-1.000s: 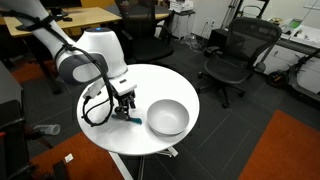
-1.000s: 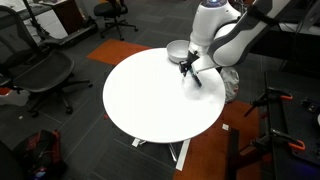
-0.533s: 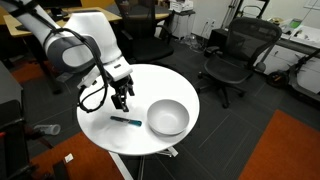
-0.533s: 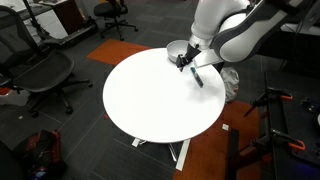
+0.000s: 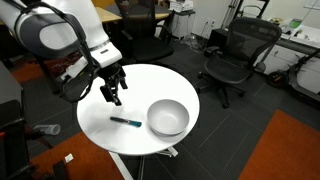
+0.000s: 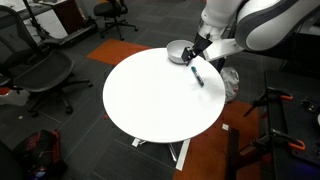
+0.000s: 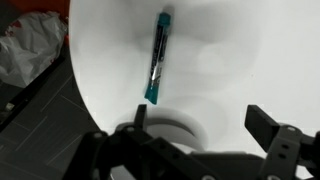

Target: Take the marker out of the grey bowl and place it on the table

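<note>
The two dark fingers (image 7: pixel 262 122) stand spread wide apart with nothing between them, raised clear above the round white tabletop (image 5: pixel 152 85). In the wrist view they frame the lower edge, and the short slim teal-blue marker with a dark end (image 7: pixel 157 58) lies flat on the white surface beyond them, lengthwise along the line of view.

In both exterior views the marker (image 5: pixel 125 121) rests outside the round, shallow, light grey bowl (image 5: pixel 168 117), just beside its rim with a thin strip of white showing between them. It lies on the side of the bowl that faces the fingers (image 5: pixel 113 94), which hang a little farther from the bowl than the marker does. The bowl (image 6: pixel 180 52) sits upright near the tabletop's edge, the marker (image 6: pixel 197 75) next to it.

The white robot arm (image 5: pixel 60 30) rises away from the bowl. Well apart from the bowl, a black mesh office chair (image 5: pixel 232 55) stands on dark carpet.
</note>
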You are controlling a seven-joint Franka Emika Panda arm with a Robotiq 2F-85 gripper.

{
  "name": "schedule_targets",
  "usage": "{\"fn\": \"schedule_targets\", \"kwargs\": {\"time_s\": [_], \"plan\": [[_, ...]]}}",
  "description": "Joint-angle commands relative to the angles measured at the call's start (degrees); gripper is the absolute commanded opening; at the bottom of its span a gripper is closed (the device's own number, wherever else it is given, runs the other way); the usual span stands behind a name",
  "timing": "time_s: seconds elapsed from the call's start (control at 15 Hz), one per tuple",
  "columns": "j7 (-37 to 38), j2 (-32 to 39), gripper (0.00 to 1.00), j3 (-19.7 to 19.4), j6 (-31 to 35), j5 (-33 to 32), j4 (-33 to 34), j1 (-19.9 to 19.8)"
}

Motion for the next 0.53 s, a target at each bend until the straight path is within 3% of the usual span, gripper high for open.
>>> {"fn": "schedule_targets", "kwargs": {"time_s": [0.0,0.07,0.2,0.47], "plan": [[5.09,-5.85,1.0,0.93,-3.56,-6.63,-2.69,-1.19],[4.03,-2.22,1.0,3.58,-1.55,-5.89,-0.43,-4.1],[4.31,-2.68,1.0,5.04,-1.75,-6.67,-0.54,-5.6],[4.17,-2.26,1.0,5.65,-1.72,-6.48,-0.48,-6.41]]}}
